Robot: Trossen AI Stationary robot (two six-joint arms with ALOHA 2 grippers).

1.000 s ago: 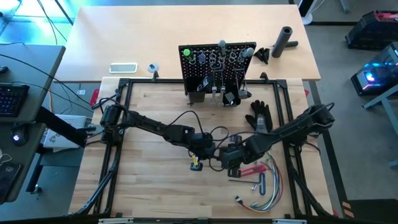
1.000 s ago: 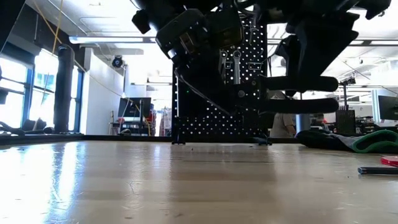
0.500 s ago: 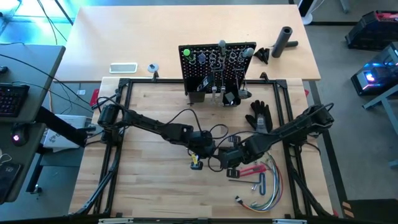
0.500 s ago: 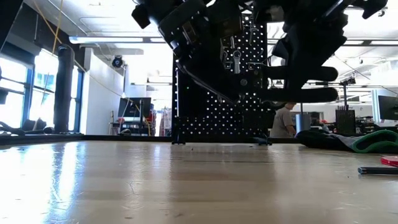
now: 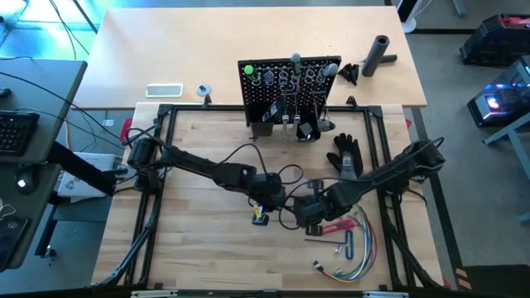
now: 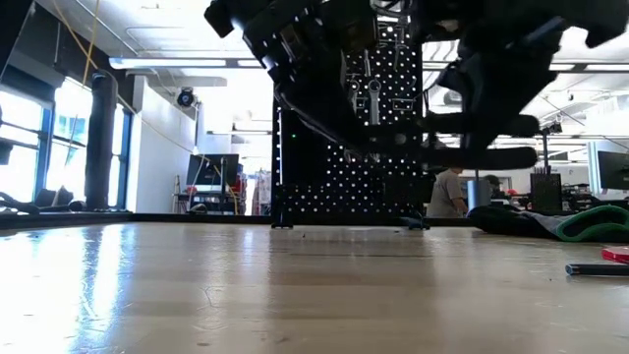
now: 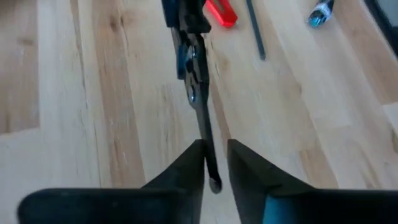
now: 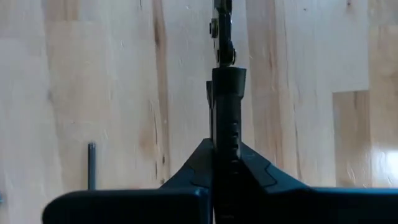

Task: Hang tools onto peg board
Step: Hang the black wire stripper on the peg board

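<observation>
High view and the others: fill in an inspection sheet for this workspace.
Surface: wooden table.
Job's things: peg board upright at the back, tools hung on it; black-handled tool held above the table; red-handled tool lying flat.
Clutter: black glove, black cylinder.
Grippers: right gripper shut on the black-handled tool; left gripper at its other end.
Cables: coloured wire bundle near the front.
Surroundings: person beyond the table.

An open-plan lab or workshop is indicated: exposed ceiling ducts (image 6: 177, 61), monitors (image 6: 214, 169), and benches beyond the table (image 5: 207, 257).
</observation>
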